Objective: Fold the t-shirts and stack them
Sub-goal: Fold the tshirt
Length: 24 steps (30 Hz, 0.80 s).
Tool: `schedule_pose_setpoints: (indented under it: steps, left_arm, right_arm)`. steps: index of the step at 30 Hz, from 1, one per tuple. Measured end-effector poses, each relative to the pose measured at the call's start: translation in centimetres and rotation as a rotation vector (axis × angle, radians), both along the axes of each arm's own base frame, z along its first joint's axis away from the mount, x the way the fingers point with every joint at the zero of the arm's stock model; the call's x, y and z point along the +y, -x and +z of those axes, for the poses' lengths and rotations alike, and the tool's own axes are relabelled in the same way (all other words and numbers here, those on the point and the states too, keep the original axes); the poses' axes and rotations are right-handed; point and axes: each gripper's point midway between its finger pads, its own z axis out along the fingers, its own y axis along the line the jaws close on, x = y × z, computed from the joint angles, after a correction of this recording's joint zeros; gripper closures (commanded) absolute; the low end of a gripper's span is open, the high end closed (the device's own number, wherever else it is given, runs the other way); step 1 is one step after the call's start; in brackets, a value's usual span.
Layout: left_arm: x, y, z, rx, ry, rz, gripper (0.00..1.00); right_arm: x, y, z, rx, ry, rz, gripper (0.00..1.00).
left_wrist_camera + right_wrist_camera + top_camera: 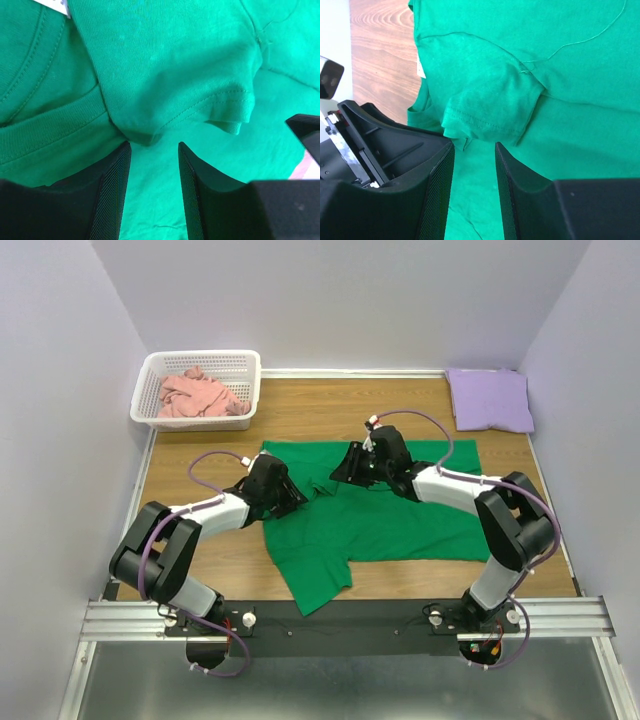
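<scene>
I had the green t-shirt point(380, 515) lying open across the middle of the worktop point(225, 565), its collar area rumpled and one sleeve trailing toward the near edge. The left claw point(154, 145) hung low over it with its jaws apart and nothing clamped between them; a folded sleeve hem point(220, 102) sat just ahead of its tips. The right claw point(474, 145) was likewise released, with the same sleeve hem point(485, 117) just beyond it.

My worries: a pinch here might take only the top layer, or too many, since the cloth was doubled at that hem; the fold would then come out skewed. Uneven pulls from the two sides could drag the whole shirt instead of turning the sleeves in. A loose thread point(580, 37) might snag. The claws worked near each other, so I judged a bump possible.

Counted: three t-shirts; one green, one lavender t-shirt point(488, 398) folded at the far right corner, one pink t-shirt point(200, 395) crumpled in the single white basket point(190, 423); two claws.
</scene>
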Motion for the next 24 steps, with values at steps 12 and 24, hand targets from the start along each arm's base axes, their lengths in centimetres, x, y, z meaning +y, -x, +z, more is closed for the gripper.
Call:
schedule_pose_setpoints:
  steps: [12,24]
  left_arm:
    - [-0.4,-0.6,-0.2,-0.009,0.006,0.013,0.57]
    - [-0.8,-0.7,0.0,-0.011,0.005,0.007,0.68]
  right_arm:
    - [0.2,0.2,-1.9,0.037,0.011,0.016,0.54]
    - [0.3,0.2,-2.6,0.044,0.014,0.020,0.54]
